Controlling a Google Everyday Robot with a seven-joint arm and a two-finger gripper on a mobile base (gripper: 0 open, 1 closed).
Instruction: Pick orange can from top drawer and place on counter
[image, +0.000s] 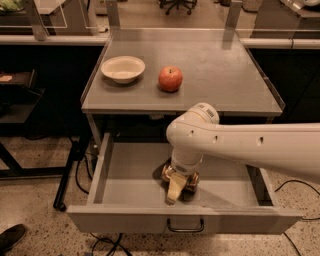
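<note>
Gripper (177, 185) low in open drawer (132, 175) at can (192, 180), jaw state not discernible; apple (170, 78), bowl (123, 68) on counter (225, 75)

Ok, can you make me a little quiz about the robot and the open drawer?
1. True or false: the apple sits on the counter, to the right of the bowl in the picture.
2. Where is the pincer? A) over the bowl. B) down in the open top drawer, at the orange can. C) above the apple.
3. How many things stand on the counter?
Key: 1 true; 2 B; 3 two, the bowl and the apple.
</note>
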